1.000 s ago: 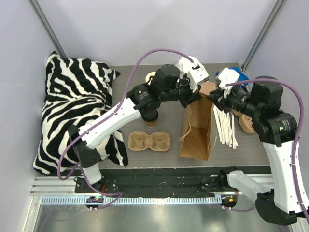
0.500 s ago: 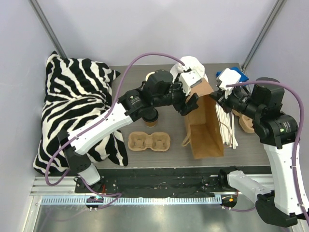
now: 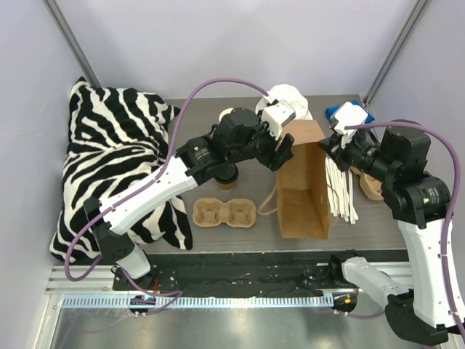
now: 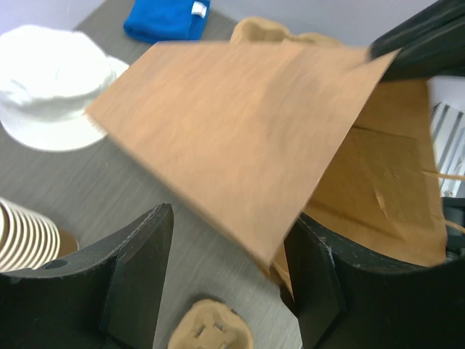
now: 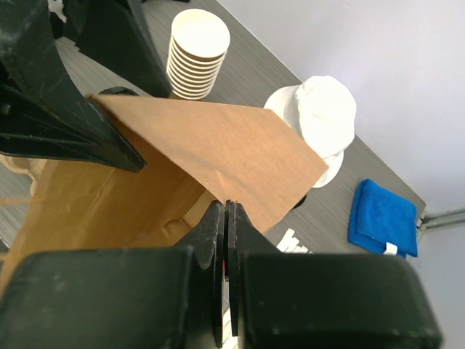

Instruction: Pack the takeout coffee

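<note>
Right end effector (image 5: 225, 207) is clamped on the paper bag (image 5: 203, 145) rim, holding its mouth up. Left end effector (image 4: 229, 243), jaws apart, straddles the bag's other wall, apparently to spread it.

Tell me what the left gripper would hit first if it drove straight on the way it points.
The brown paper bag: its side panel reaches between the open fingers of the left gripper, so it would run onto paper almost at once, though the blurred edge leaves the exact gap unclear.

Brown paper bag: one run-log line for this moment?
brown paper bag: mouth open | right pincer: shut on bag rim | left pincer: open astride bag wall | black-lidded kraft paper cup: outside bag
</note>
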`<state>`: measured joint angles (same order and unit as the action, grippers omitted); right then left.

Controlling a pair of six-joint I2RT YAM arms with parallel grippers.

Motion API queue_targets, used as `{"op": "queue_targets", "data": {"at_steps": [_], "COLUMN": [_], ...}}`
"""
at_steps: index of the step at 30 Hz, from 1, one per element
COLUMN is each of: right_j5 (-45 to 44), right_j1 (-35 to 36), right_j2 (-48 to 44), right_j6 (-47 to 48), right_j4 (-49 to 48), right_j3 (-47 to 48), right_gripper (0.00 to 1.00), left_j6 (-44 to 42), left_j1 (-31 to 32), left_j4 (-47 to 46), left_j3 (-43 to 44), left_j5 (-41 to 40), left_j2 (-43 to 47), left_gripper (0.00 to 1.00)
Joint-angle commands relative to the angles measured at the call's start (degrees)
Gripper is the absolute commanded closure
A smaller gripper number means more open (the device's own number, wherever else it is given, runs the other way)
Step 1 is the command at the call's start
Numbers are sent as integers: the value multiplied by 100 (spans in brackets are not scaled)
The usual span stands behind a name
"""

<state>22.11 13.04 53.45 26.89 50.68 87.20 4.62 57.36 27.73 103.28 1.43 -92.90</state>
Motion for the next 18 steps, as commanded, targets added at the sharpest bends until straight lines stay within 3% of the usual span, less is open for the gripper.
{"op": "queue_targets", "data": {"at_steps": [1, 6, 9, 12, 13, 14, 15, 18], "right_j5": [-242, -312, -251, -242, -207, -85, 12, 250], "right_j1": [-21, -21, -29, -29, -29, -21, -12, -21], "right_j2": [-142, -195, -238, -283, -283, -248, -230, -107], "right_j6": [-44, -53, -79, -44, 43, 105, 149, 228], "right_j4": [-128, -137, -128, -128, -76, -23, 38, 127], "right_j3": [52, -18, -80, -107, -98, -46, -2, 157], "right_gripper": [99, 99, 99, 99, 99, 91, 73, 44], "left_j6": [284, 504, 540, 531, 496, 487, 487, 469], "left_j1": [-6, -15, -15, -15, -15, -6, -15, -15], "left_j4": [128, 154, 154, 137, 111, 93, 75, 75], "left_j3": [-282, -432, -493, -546, -538, -537, -537, -494], "left_j5": [-424, -424, -363, -337, -302, -214, -196, -161], "left_j2": [255, 343, 369, 396, 404, 405, 396, 352], "left_gripper": [35, 35, 41, 61, 74, 78, 82, 93]}}
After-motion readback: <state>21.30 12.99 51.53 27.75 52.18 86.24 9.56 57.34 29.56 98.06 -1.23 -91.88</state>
